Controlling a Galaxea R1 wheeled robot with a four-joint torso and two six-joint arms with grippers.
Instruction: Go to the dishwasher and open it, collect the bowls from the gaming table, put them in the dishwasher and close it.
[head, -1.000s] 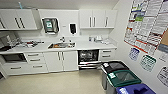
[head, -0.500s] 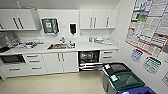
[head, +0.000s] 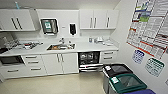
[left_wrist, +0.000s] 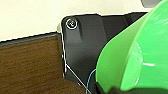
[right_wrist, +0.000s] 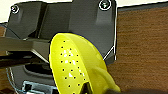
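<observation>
Closer now than 0.5 s ago, our camera has drawn in on the kitchenette while the fixtures stay put. We see the dishwasher (head: 90, 61) already open under the desk (head: 82, 47), right of the sink (head: 60, 46), dark inside. At our left wrist sits a green bowl (left_wrist: 140, 55); at our right, a perforated yellow one (right_wrist: 75, 75) (whether either set of jaws actually clamps, we cannot tell). We judge this the carrying-back step; loading calls for reaching the open door squarely.
</observation>
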